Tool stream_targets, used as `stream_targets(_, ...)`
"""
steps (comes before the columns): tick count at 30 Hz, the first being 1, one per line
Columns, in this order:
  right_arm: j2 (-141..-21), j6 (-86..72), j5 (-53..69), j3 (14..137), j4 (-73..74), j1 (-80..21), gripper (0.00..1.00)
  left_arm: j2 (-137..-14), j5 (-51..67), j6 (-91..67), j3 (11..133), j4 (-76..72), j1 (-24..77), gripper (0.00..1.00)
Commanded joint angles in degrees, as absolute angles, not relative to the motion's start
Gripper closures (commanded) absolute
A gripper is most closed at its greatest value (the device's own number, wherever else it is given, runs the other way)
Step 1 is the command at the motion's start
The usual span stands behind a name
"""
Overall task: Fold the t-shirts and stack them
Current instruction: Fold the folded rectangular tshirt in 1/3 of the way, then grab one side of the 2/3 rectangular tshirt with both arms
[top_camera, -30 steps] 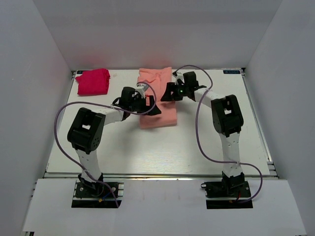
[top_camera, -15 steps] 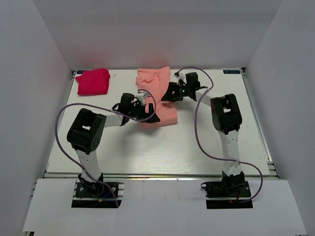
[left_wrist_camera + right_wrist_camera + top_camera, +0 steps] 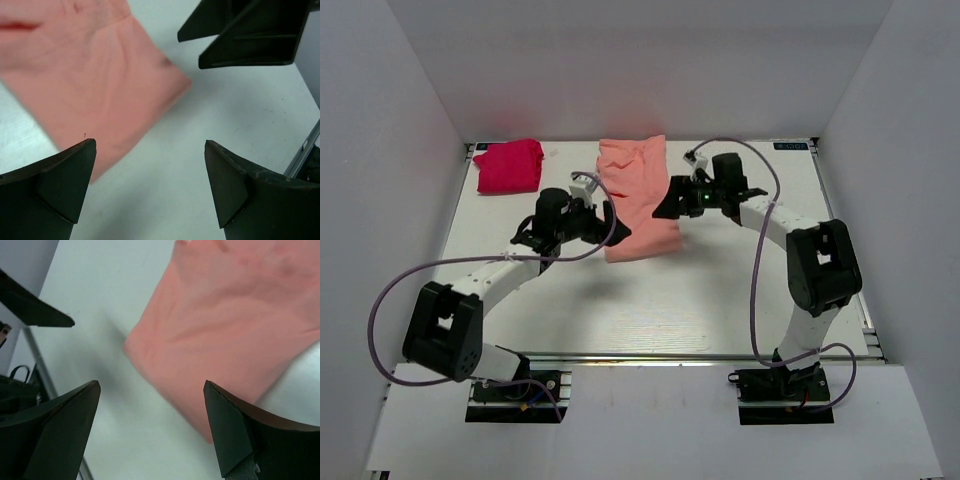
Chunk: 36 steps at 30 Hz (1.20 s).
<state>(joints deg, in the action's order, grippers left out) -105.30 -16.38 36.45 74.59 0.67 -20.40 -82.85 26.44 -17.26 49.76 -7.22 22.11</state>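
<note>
The salmon t-shirt (image 3: 638, 200) lies folded in a long rectangle at the middle back of the white table (image 3: 650, 300). The magenta-red t-shirt (image 3: 508, 165) sits as a folded bundle at the back left corner. My left gripper (image 3: 603, 222) hovers open just left of the salmon shirt's near end, with nothing between its fingers. My right gripper (image 3: 667, 206) stands open at the shirt's right edge, also empty. The left wrist view shows the salmon shirt (image 3: 95, 85) ahead of the left gripper (image 3: 150, 145). In the right wrist view the shirt's corner (image 3: 235, 325) lies beyond the right gripper (image 3: 151, 384).
White walls close in the table on three sides. A metal rail runs along the right edge (image 3: 845, 250). Purple cables loop from both arms, one on the left (image 3: 390, 300) and one on the right (image 3: 757, 290). The right arm's fingers (image 3: 250, 35) show in the left wrist view.
Both grippers have drawn back off the salmon shirt, the left toward the left, the right toward the right with its jaws wider. The shirt now lies flat, let go.
</note>
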Motion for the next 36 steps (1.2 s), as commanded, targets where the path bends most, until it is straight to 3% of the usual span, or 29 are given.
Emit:
stream_targets(1,-105.29,-20.47,44.28,67.51,-7.62,-21.71,0.1,-77.79,21.8,-19.24,42.83,-2.21,22.32,0.01)
stream_targets(8,-113.45,-25.22,47.39,60.65,-18.01,-21.89,0.1,-74.36,18.19,-20.48,37.97,0.79,21.72,0.01)
stream_targets(13,-116.11,-22.25,43.33,62.84,-12.84,-22.32,0.1,-74.97,17.67,-20.48,37.97,1.85,21.18,0.01)
stream_targets(20,-103.13,-18.46,38.41,63.9,-6.07,-22.76,0.1,-79.18,14.59,-19.96,40.25,2.81,21.88,0.01)
stream_targets(26,-96.16,-18.11,24.9,60.74,3.31,-22.59,0.1,-84.63,15.21,-19.95,43.85,1.67,22.41,0.01)
stream_targets(30,-95.89,-17.49,20.31,58.1,6.15,-22.5,0.1,-89.81,15.73,-19.42,45.79,1.67,22.41,0.09)
stream_targets(36,-100.19,-17.31,22.67,58.27,5.98,-22.94,0.18,-93.86,16.79,-19.42,46.32,-0.35,22.94,0.23)
